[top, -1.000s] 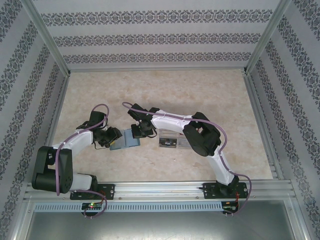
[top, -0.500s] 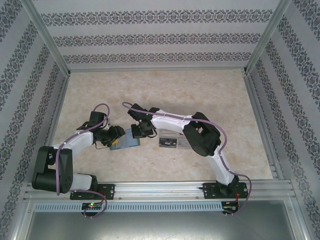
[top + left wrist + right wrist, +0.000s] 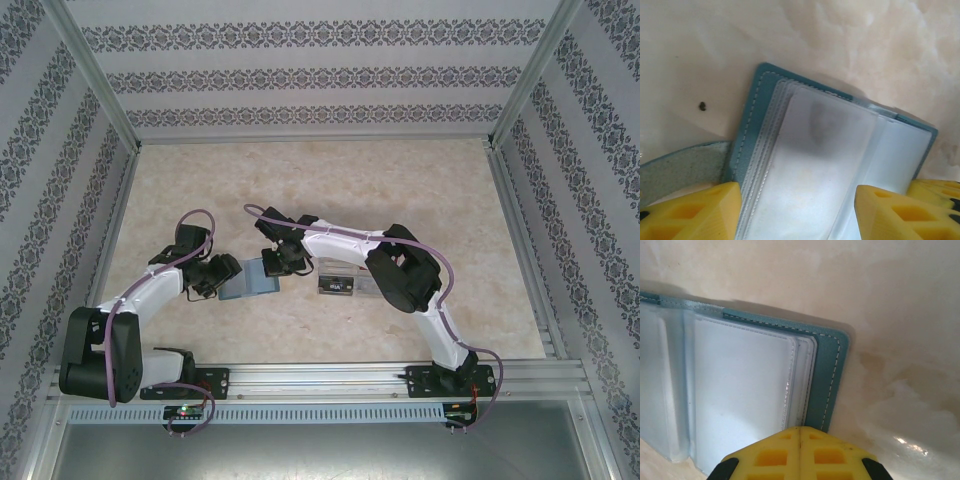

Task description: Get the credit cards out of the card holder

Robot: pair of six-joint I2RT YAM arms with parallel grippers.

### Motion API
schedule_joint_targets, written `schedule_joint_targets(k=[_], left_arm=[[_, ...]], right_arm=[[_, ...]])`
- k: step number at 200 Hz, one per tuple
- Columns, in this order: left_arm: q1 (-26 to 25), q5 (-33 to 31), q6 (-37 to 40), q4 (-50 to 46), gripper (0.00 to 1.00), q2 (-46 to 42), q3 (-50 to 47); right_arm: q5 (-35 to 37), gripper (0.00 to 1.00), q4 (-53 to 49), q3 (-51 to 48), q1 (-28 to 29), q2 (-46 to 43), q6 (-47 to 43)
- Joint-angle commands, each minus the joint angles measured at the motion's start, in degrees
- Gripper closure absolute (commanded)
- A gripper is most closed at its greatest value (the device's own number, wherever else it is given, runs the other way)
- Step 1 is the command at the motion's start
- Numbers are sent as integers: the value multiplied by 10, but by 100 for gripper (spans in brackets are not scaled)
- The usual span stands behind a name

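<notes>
A marbled beige bench (image 3: 330, 190) sits inside a booth with patterned walls (image 3: 300, 75). Two white and black arms reach in from the near edge and meet left of centre. The left arm (image 3: 150, 290) bends in from the left. The right arm (image 3: 400, 270) stretches leftward across the middle. A clear box (image 3: 338, 284) lies under the right arm's forearm, just right of the meeting point.

The teal holder (image 3: 250, 284) lies open and flat on the bench between the two pincers, well left of the box. From above, its long axis runs left to right, with the right end tipped slightly toward the far wall. Its inner side faces up, showing stacked clear sleeves (image 3: 805, 165) with stitched teal cover around them. Whether the sleeves hold anything cannot be told.

The left pincer (image 3: 797, 192) hangs over the holder's left half with its yellow fingers spread wide, one to each side of the sleeves, gripping nothing. A teal flap (image 3: 680, 167) with a rough pale underside lies by its left finger.

The right pincer (image 3: 800, 452) is closed, fingers pressed together with nothing seen between them. Its tip sits at the edge of the holder's right half, over the cover's stitched border.

A tiny dark speck (image 3: 702, 105) marks the bench beside the holder.
</notes>
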Motion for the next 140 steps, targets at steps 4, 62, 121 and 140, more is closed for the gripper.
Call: schedule_joint_targets(k=[4,62,121,140], left_arm=[[2,0,0,-13,38,9,-2],[1,26,2,12,40,0,-7],[1,46,4,20,41,21,-9],[1,68,3,38,41,27,-10]], right_arm=[[-7,100,-16,11,0,18,0],[-8,100,-17,12,0,21,1],[-9,100,-18,15,0,23,0],[-10,100,-19,14,0,23,0]])
